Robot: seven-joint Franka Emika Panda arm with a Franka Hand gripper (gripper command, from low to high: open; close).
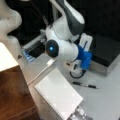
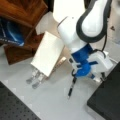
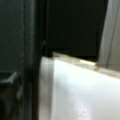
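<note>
Pen (image 1: pixel 85 85): lies flat on the grey table (image 1: pixel 107 100), just below the gripper (image 2: pixel 75 72) in both front views.
Gripper: low over the pen's end; grip state cannot be told.
Notebook (image 1: pixel 58 93): white, near the pen.
Shelf (image 2: pixel 22 15): wooden, beyond the notebook.

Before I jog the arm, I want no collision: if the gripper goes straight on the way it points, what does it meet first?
Probably the black block: in a front view the gripper points slantwise at it. Depth is unclear; the black block lies close by.
</note>
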